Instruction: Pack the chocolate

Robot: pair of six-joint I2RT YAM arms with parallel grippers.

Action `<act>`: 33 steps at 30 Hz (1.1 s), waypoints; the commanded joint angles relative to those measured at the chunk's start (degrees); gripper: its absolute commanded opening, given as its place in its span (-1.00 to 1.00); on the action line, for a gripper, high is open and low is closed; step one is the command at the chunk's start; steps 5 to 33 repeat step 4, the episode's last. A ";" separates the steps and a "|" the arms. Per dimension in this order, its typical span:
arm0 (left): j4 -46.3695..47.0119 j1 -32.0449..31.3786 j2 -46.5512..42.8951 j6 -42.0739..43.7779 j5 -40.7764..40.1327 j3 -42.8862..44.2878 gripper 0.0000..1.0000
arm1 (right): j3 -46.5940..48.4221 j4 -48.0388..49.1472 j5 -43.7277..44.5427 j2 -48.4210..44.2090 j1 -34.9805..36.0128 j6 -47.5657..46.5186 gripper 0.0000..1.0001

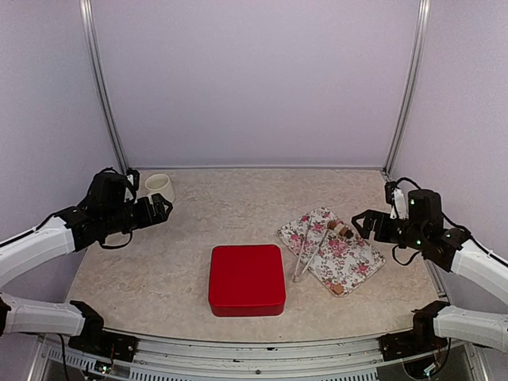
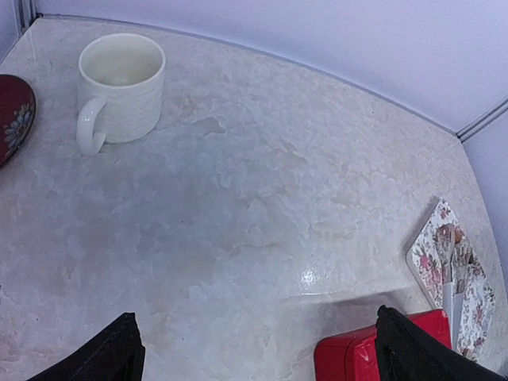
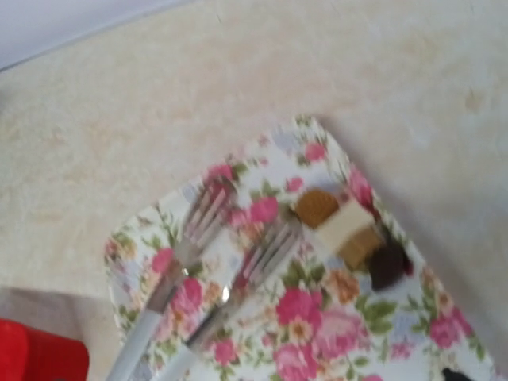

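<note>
chocolate [image 3: 343, 226] sits on the floral tray [image 1: 349, 266] just right of the shut red box [image 1: 247, 279] | both hands [image 1: 161, 208] [image 1: 362, 224] open, holding nothing | box needs opening; go easy round the forks [image 3: 210, 274]

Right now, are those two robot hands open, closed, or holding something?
Left gripper: fingers open, holding nothing.
Right gripper: fingers open, holding nothing.
</note>
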 commanded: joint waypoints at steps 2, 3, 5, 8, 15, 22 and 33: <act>0.12 0.34 -0.14 -2.09 -1.69 -1.48 0.98 | -2.14 4.80 -1.71 -1.30 -0.96 1.88 1.00; 0.33 0.34 -0.22 -2.23 -1.76 -1.49 0.98 | -2.11 4.97 -1.81 -0.99 -0.96 1.63 1.00; 0.52 0.34 -0.21 -2.22 -1.62 -1.44 0.97 | -1.88 5.04 -1.82 -0.70 -0.96 1.47 1.00; 0.52 0.34 -0.21 -2.22 -1.62 -1.44 0.97 | -1.88 5.04 -1.82 -0.70 -0.96 1.47 1.00; 0.52 0.34 -0.21 -2.22 -1.62 -1.44 0.97 | -1.88 5.04 -1.82 -0.70 -0.96 1.47 1.00; 0.52 0.34 -0.21 -2.22 -1.62 -1.44 0.97 | -1.88 5.04 -1.82 -0.70 -0.96 1.47 1.00; 0.52 0.34 -0.21 -2.22 -1.62 -1.44 0.97 | -1.88 5.04 -1.82 -0.70 -0.96 1.47 1.00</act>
